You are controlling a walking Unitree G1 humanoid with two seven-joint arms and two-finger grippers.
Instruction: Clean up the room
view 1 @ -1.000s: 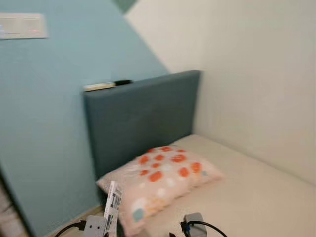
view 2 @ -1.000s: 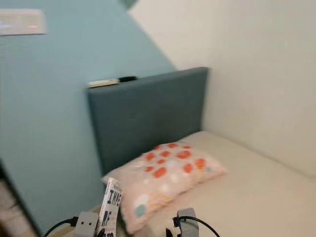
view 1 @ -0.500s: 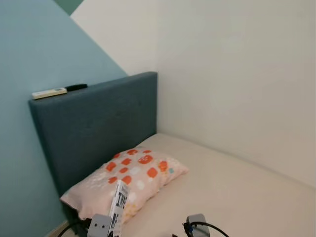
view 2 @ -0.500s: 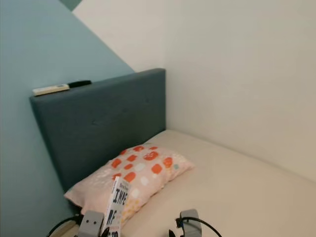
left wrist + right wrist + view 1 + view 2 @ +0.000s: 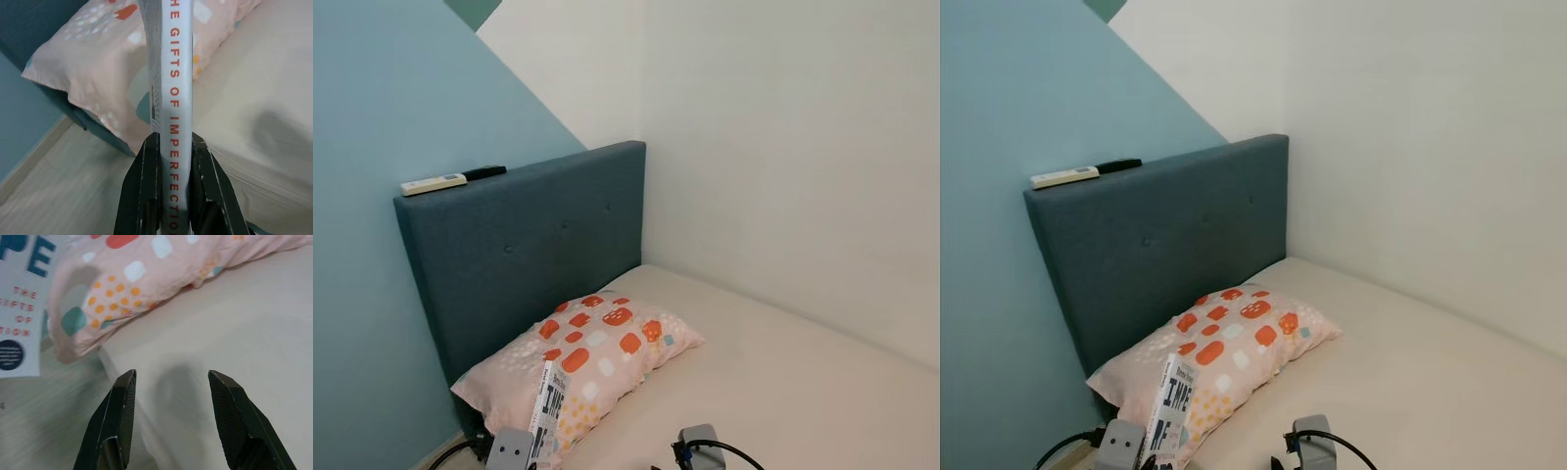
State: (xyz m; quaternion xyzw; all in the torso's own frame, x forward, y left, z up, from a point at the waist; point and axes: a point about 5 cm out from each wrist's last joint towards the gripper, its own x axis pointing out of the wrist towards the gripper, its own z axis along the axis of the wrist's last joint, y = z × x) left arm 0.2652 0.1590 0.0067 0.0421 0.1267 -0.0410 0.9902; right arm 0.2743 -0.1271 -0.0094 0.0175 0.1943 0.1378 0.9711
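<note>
White book (image 5: 173,112) clamped in left gripper (image 5: 175,171); one pillow (image 5: 582,352), one bed (image 5: 773,382).

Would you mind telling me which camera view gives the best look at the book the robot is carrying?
The left wrist view: the book stands spine-on, its red lettering sharp, clamped by the left end effector. The eye views catch its upper part at the bottom edge, before the pillow. The right wrist view shows a corner of its cover beside the open right end effector.

Patterned pillow (image 5: 582,360) on cream bed (image 5: 783,392), against blue headboard (image 5: 524,245). White remote (image 5: 433,183) and dark object (image 5: 483,172) atop headboard. Book (image 5: 545,411) upright at bottom edge, by pillow corner.
</note>
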